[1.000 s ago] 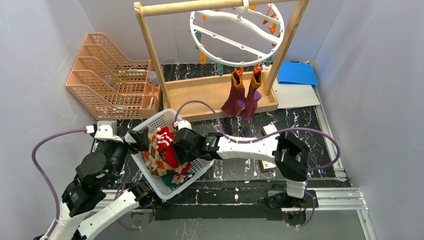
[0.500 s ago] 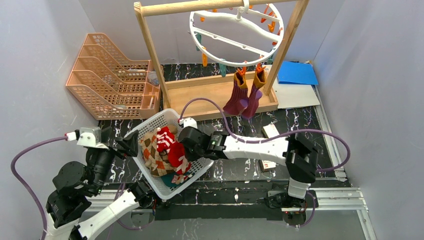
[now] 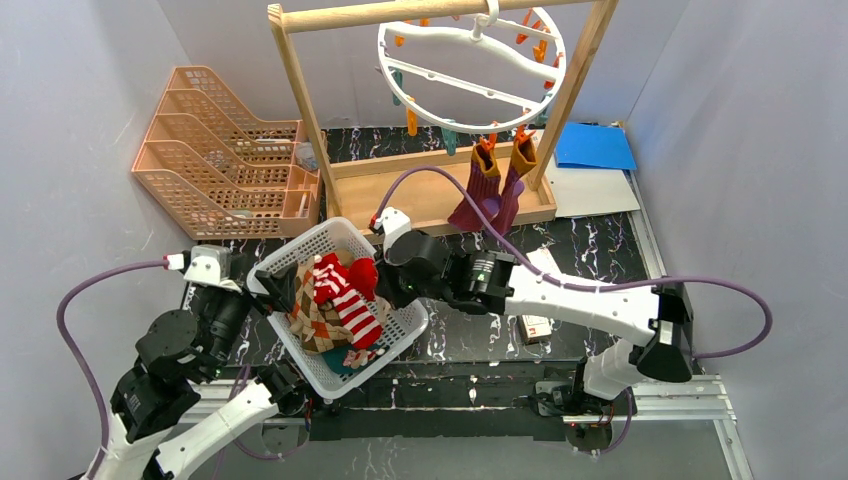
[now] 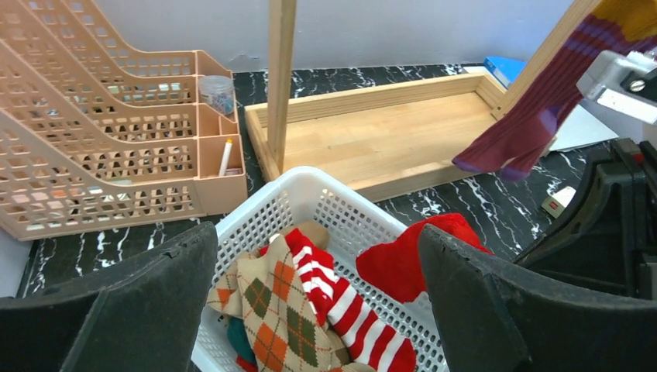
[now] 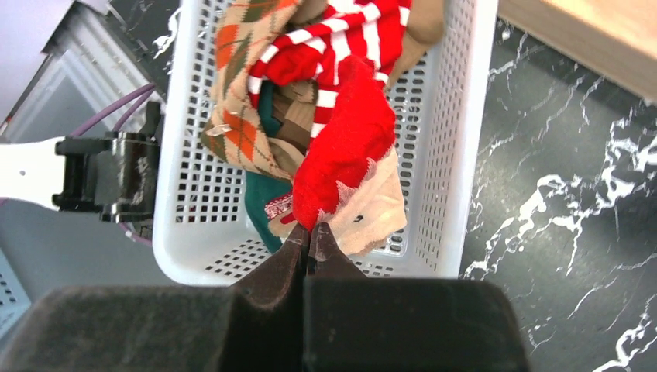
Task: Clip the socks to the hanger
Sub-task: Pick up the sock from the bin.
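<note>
The right wrist view shows us what the top view hides: the right gripper (image 5: 310, 232) is clenched on the red sock (image 5: 341, 147) over the basket (image 5: 174, 232). The left gripper (image 4: 318, 236) gapes nearby. The hanger (image 3: 462, 83) hangs on the rack (image 3: 300, 110), above a black marble table (image 3: 600, 240) with grey walls (image 3: 740, 150).

A second ago the right gripper (image 5: 311, 236) sat over the white basket (image 3: 400, 335) with its jaws apart. It has since pinched them together on the red sock (image 3: 350, 300) and pulled back to the right and far, drawing the sock up across the pile. The white hanger (image 3: 470, 65) has turned slightly, carrying its two maroon socks (image 3: 492, 190) a little to the right.
</note>
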`<state>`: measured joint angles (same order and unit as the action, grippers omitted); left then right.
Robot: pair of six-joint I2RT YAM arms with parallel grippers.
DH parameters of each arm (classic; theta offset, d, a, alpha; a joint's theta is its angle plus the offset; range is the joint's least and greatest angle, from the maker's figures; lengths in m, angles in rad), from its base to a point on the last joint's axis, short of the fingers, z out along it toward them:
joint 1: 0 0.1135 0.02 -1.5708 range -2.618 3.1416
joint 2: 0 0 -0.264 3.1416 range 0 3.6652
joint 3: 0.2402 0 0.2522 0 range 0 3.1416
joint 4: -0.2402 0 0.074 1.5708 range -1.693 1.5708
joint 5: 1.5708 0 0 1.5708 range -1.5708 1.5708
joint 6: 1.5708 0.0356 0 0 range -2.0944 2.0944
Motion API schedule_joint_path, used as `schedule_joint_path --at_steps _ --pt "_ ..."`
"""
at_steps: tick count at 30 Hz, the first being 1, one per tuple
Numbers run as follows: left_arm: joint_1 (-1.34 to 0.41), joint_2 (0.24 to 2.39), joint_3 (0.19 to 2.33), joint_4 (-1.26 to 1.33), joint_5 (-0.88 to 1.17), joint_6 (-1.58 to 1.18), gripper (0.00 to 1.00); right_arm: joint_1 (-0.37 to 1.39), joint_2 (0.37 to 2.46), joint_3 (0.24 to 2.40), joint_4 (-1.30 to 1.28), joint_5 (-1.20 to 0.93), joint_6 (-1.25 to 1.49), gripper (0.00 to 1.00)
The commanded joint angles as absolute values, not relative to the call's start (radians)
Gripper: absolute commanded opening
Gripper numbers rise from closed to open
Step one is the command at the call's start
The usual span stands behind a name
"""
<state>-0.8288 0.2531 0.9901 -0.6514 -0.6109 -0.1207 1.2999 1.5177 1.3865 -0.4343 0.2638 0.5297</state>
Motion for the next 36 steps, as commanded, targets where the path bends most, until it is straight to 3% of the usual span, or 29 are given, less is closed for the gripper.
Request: schedule_joint_path --at_steps 1,10,17,29,36 --pt "-0.832 0.295 1.0 -0.596 -0.536 -0.103 0.98 1.305 1.476 1.429 -0.386 0.169 0.352 0.01" --pt "-0.832 0.347 0.9 -0.385 -0.052 -0.041 0.98 1.391 1.308 1.407 -0.481 0.265 -0.008 0.01" --pt "-0.832 0.488 0.9 -0.289 0.233 -0.062 0.98 1.446 1.167 1.27 -0.325 0.322 -0.291 0.01" --pt "-0.831 0.488 0.86 -0.222 0.244 -0.235 0.98 1.513 1.093 1.09 0.05 0.399 -0.778 0.01" --pt "-0.832 0.475 0.84 -0.234 0.114 -0.428 0.96 1.562 1.082 0.965 0.292 0.497 -1.152 0.01"
